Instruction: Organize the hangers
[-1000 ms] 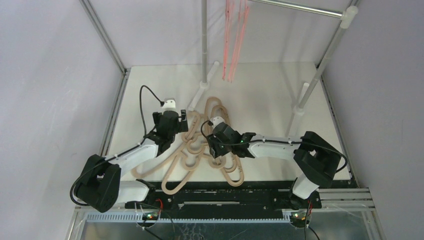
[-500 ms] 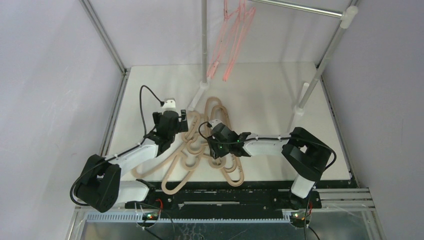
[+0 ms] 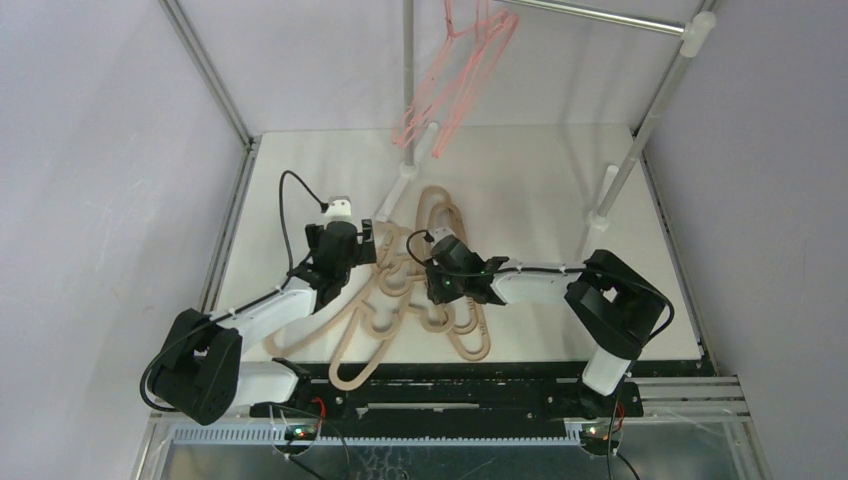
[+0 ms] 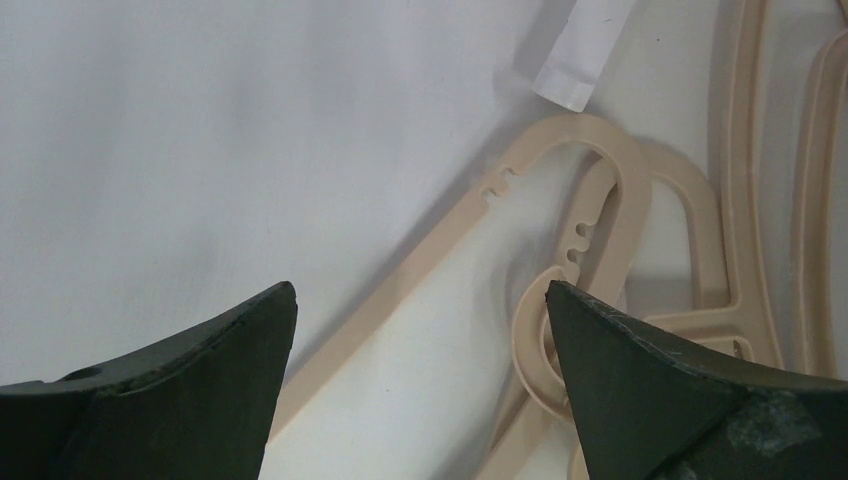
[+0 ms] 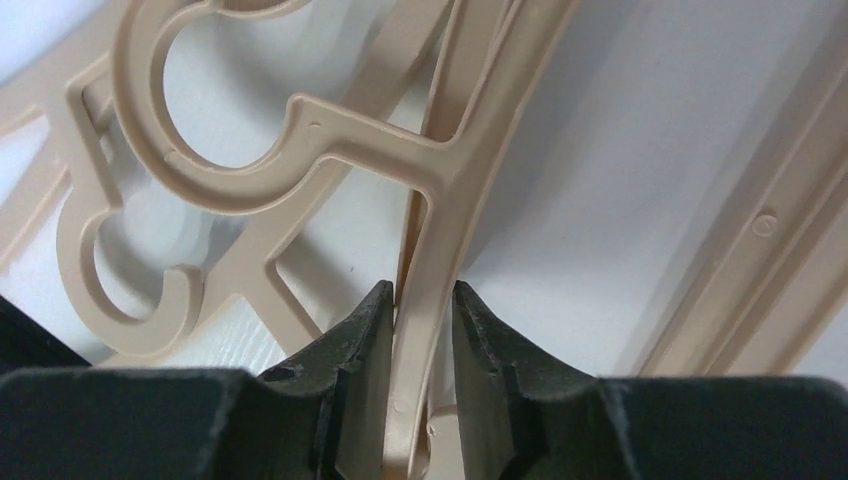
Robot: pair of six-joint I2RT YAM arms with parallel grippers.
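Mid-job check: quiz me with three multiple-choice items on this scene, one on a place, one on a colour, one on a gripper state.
1. Where are the pink wire hangers?
A) flat on the table
B) hanging from the rack bar
C) inside a box

2. What colour is the hanger pinched by the right gripper?
A) beige
B) pink
C) black

3. The left gripper is:
A) open, holding nothing
B) shut on a hanger
C) shut on a pole

Key: B, they dangle from the bar in the top view; A, the right wrist view shows a beige bar between the fingers; A, its fingers stand wide apart with nothing between them.
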